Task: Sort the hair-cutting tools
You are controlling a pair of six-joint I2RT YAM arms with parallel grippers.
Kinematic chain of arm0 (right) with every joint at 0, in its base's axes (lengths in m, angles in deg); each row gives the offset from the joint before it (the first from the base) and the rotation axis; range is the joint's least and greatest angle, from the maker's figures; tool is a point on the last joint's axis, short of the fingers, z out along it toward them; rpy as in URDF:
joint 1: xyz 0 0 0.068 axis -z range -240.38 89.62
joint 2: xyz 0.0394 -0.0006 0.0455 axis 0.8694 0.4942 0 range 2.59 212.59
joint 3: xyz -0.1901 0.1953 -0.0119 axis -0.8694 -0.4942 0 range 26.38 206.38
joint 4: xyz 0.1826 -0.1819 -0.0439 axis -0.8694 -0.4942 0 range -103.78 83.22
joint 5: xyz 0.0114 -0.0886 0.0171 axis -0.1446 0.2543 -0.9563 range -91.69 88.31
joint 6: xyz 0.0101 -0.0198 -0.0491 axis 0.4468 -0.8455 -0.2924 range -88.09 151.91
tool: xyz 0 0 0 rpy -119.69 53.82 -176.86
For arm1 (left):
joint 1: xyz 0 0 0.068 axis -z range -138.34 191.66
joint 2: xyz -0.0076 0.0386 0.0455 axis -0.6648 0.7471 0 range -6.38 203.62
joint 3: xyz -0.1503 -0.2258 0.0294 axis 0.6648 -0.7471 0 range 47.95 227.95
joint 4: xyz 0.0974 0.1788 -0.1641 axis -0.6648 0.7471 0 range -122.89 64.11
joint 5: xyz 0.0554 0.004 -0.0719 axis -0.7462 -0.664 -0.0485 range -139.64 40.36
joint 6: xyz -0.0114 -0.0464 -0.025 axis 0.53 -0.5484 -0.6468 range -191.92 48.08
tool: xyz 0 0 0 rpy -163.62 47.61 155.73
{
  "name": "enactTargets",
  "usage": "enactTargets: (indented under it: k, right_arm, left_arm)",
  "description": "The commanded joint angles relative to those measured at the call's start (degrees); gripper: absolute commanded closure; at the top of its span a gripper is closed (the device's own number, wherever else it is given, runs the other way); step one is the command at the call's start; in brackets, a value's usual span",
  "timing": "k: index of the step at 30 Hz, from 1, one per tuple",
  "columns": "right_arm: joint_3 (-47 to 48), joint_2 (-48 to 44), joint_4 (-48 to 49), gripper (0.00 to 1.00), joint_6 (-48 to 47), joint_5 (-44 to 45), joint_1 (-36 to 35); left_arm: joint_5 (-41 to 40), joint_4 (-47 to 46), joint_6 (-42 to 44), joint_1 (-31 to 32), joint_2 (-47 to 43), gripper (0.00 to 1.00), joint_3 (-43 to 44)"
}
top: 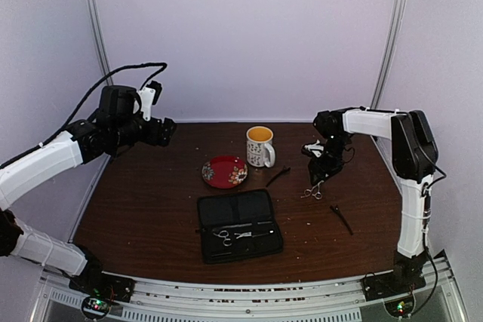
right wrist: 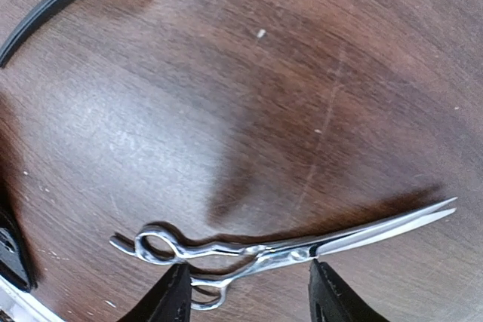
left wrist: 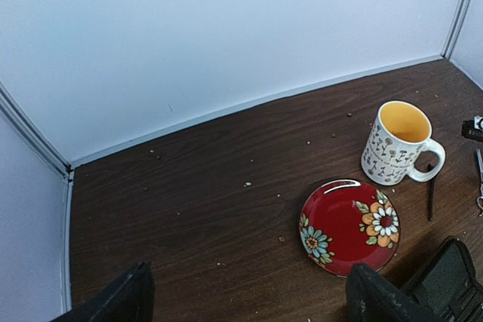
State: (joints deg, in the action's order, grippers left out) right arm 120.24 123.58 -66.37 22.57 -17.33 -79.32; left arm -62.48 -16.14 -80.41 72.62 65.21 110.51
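The right arm reaches down over the right half of the counter [top: 136, 216], and its right hand [top: 315, 181] hovers right above a loose pair of scissors [top: 313, 191]. From the wrist, that hand [right wrist: 249, 295] has its two fingers [right wrist: 172, 298] partly spread. The silver scissors [right wrist: 302, 248] lie flat on the wood just past the fingertips, blades shut and pointing away to one side, ring handles to the other. The lower ring sits just beside one finger. Nothing is pinched between the fingers as far as I can see.

The left arm is lifted well above the counter at the far left. Its left hand [top: 164, 127] is spread wide and holds nothing; seen from its own wrist [left wrist: 249, 295], both dark fingertips [left wrist: 113, 301] stand far apart over bare wood.

The second pair of scissors [top: 232, 234] lies inside the open black zip case [top: 226, 210] at the near middle. One black clip [top: 278, 176] rests just right of the mug [top: 260, 146], between it and the loose scissors. The other black clip [top: 341, 219] lies nearer the front, to the right of the case. A red saucer [top: 224, 172] with flowers sits just behind the case, left of the mug.
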Motion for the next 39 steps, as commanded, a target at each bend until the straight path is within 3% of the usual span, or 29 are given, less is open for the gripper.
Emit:
enactTargets:
  k: [1,8,11,21,30,39]
  right_arm:
    - [1.0,-2.5,0.0,0.49,-1.3,-3.8,-2.2]
    - [3.6,0.9,0.6,0.74,0.1,-0.7,-5.8]
    - [3.8,2.4,0.4,0.77,0.4,1.7,-6.5]
    - [1.3,3.2,-1.0,0.78,-1.8,2.7,-8.7]
    - [-10.2,-3.7,-0.5,0.78,-5.3,3.4,-8.9]
    - [-12.4,-6.5,-2.5,0.74,-6.1,10.9,-6.0]
  left_arm:
    - [0.5,-1.1,0.7,0.1,-0.1,0.09,1.8]
    - [1.1,-1.1,0.6,0.1,0.0,0.09,1.8]
    - [1.2,-1.1,0.5,0.1,0.0,0.09,1.8]
    - [1.7,-1.0,0.5,0.1,0.5,0.09,1.9]
    - [2.4,-0.9,0.3,0.1,0.8,0.09,2.1]
    - [4.0,-0.8,0.0,0.1,1.4,0.09,2.3]
